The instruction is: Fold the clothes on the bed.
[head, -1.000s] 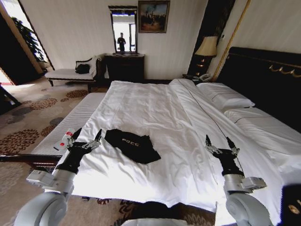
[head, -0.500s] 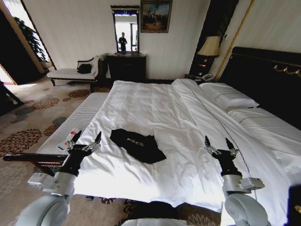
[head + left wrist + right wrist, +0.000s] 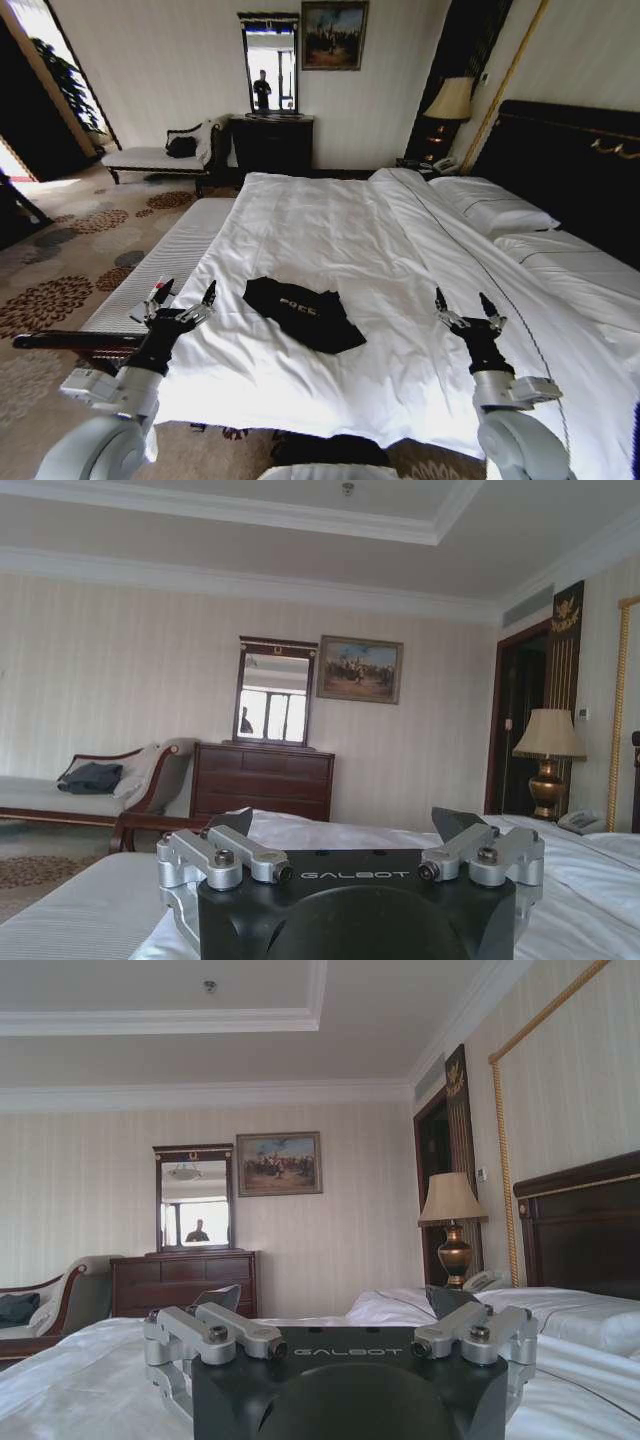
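1. The black T-shirt (image 3: 303,313) lies crumpled on the bed (image 3: 330,230), between the left gripper (image 3: 181,297) and the right gripper (image 3: 462,307), nearer the left.
2. Both grippers hover spread wide, holding nothing.
3. White lettering shows on its chest.

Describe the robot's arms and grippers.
Both arms are light grey with rounded segments. The left gripper and right gripper are black, with silver metal linkages and dark pointed jaws. White "GALBOT" lettering marks each black gripper body in the wrist views.

My two black gripper housings, left (image 3: 352,905) and right (image 3: 348,1385), each read "GALBOT"; white chest lettering on the crumpled black T-shirt (image 3: 303,313) is illegible.
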Controlling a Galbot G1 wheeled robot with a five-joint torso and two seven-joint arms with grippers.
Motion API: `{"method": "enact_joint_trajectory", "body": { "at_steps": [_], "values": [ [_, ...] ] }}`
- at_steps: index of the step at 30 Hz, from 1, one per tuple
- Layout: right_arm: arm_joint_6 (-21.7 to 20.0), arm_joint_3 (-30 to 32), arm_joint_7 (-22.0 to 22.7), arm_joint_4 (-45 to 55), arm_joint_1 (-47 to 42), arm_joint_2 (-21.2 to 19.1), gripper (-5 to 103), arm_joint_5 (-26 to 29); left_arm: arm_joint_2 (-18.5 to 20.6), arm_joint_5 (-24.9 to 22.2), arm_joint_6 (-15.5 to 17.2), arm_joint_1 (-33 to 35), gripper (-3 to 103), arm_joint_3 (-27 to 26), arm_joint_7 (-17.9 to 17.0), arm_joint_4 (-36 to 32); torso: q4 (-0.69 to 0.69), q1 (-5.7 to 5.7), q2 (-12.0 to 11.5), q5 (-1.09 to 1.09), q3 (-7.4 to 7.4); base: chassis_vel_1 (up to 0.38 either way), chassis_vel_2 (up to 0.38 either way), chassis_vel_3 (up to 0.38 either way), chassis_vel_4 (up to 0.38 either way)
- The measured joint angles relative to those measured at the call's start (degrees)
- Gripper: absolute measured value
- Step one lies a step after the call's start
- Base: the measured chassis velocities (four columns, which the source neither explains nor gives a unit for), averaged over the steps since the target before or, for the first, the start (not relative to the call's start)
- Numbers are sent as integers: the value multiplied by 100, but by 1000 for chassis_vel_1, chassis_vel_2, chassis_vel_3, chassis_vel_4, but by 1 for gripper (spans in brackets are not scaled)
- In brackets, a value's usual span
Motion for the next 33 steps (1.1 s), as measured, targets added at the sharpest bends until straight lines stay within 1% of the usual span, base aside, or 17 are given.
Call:
{"method": "enact_joint_trajectory", "body": {
  "at_steps": [10,23,31,33],
  "values": [
    [0,-2,5,-6,-4,11,100,-33,-9,0,-8,-41,100,-11,0,0,0,1,0,-1,0,-26,117,25,-124],
    [-7,-4,5,-18,-6,35,100,-74,-3,9,-13,-68,100,-34,5,0,0,-1,0,1,-1,-2,15,2,-11],
    [77,-23,5,-27,6,38,100,-67,-38,27,-16,-75,100,-28,8,0,0,-1,1,1,-1,-22,146,24,-130],
    [113,-41,4,-26,12,39,100,-51,-46,38,-17,-78,100,-27,8,1,0,2,0,-2,1,-5,165,14,-144]
  ]
}}
